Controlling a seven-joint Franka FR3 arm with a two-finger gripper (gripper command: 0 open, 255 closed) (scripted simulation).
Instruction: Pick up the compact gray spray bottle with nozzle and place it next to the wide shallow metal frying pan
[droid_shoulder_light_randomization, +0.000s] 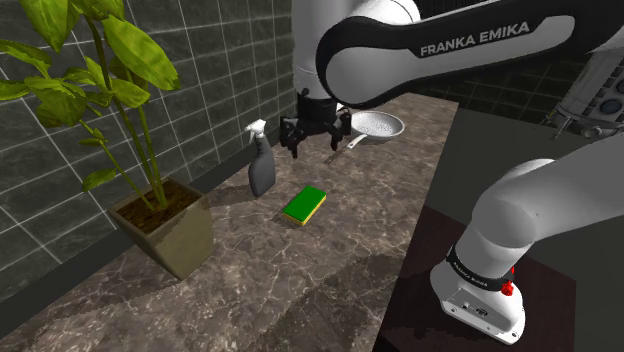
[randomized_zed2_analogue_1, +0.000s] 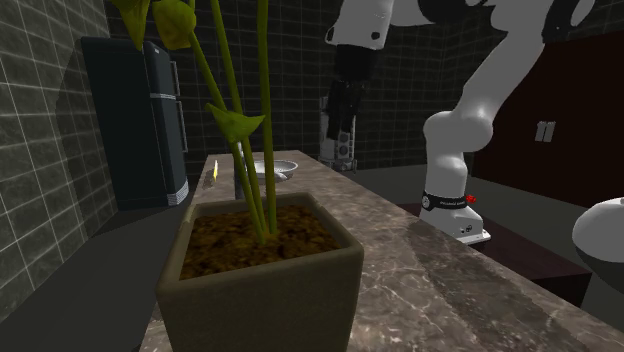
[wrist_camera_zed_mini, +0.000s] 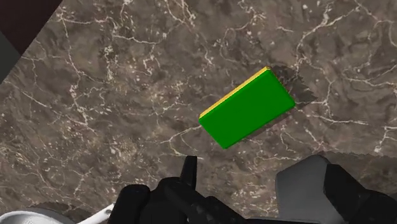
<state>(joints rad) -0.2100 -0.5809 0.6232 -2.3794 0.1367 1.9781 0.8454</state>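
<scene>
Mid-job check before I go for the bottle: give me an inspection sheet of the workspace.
Surface: dark marbled counter.
Job's things: bottle upright on the counter, not held; pan further back, to the shoulder view's right of it.
Clutter: green sponge with a yellow edge, lying flat nearer than the bottle; potted plant at the shoulder view's left.
Gripper: gripper above the counter between bottle and pan, apart from both.
Cables: nothing seen.
Surroundings: dark tiled wall; dark fridge by the counter's far end.
</scene>
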